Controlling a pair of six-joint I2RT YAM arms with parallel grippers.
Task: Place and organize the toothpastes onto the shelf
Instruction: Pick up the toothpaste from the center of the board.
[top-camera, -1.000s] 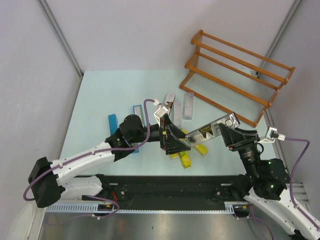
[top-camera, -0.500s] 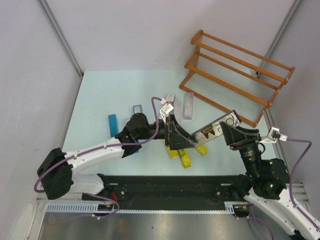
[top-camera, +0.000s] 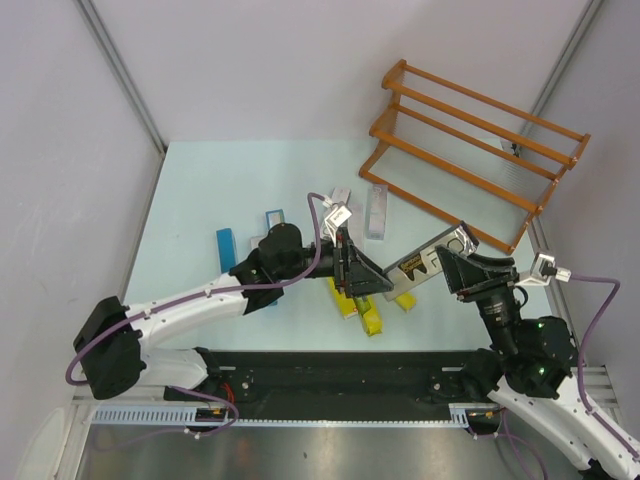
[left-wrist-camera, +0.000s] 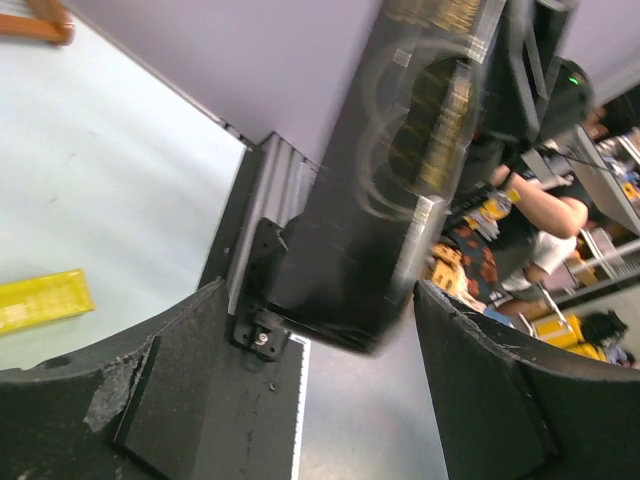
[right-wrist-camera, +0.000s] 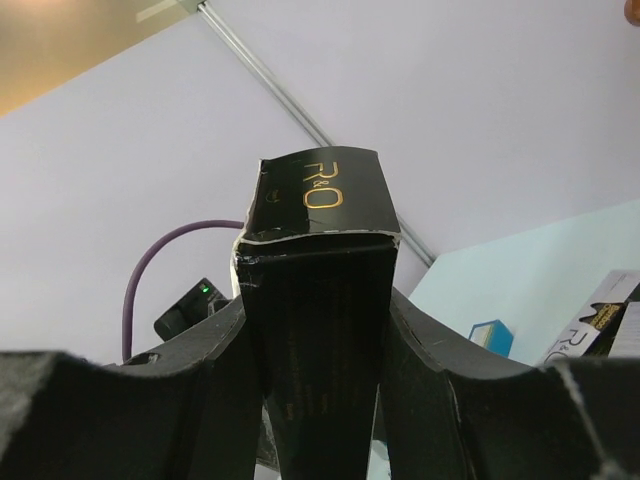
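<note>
The pale bench (top-camera: 220, 180) sits between grey walls (top-camera: 250, 60), with the shelf (top-camera: 470, 140) askew at its far right corner. Above mid-bench the right pincer (top-camera: 448, 268) clamps one end of a black toothpaste carton (top-camera: 415, 265). The other end lies between the spread fingers of the left pincer (top-camera: 365, 278); I cannot tell whether they grip it. Blue cartons (top-camera: 226, 243), silver cartons (top-camera: 376, 212) and yellow cartons (top-camera: 372, 318) cluster mid-bench, away from its left and far edges.

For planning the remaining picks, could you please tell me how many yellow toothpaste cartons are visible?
3, clustered between the arms: left yellow carton, partly under the left arm; middle yellow carton, nearest the bases; right yellow carton, below the held carton. Others may be hidden.
</note>
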